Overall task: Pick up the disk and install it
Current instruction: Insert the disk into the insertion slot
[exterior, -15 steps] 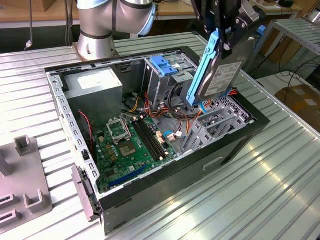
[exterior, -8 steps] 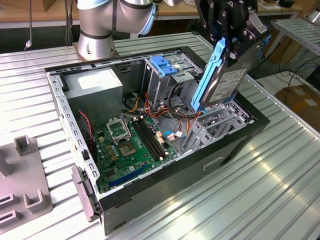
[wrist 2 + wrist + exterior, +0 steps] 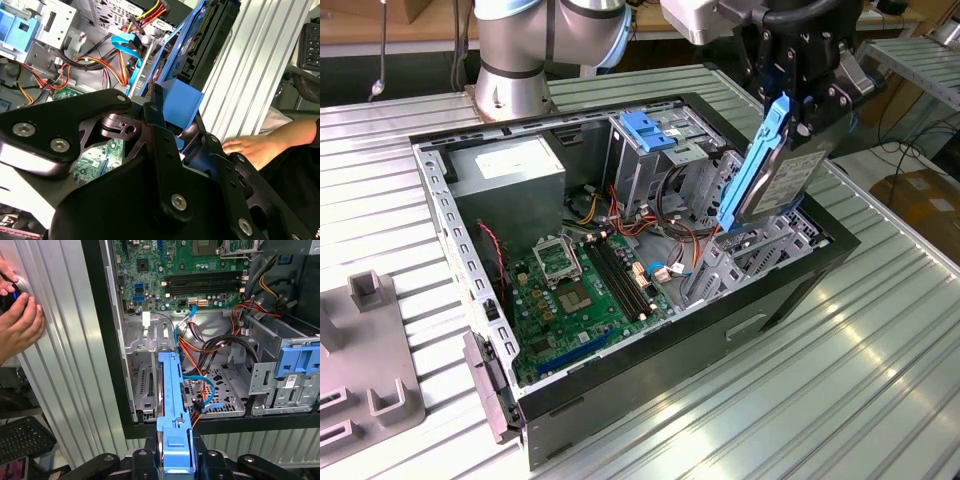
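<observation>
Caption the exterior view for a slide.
Black gripper holding the grey metal disk with blue plastic rails, tilted over the open black computer case.

Arm [image 3: 515, 50] bent overhead, gripper [image 3: 798, 122] pointing down, fingers [image 3: 161, 140] clamped on the disk [image 3: 785, 180]

A table [image 3: 880, 380] of ribbed, silvery metal slats is seen across the exterior view, its grooves running towards the upper right of the frame. An open computer case [image 3: 650, 370] – black-walled, its side panel off – is set on it at the middle of the frame. At the upper left, the grey round base of the robot arm [image 3: 510, 70] is mounted on the same surface, just behind the case. At the lower left, well apart from the case, a flat grey fixture plate [image 3: 370, 390] with raised blocks is laid. In both wrist views the slats [image 3: 65, 365] are shown beside the case's black wall.
</observation>
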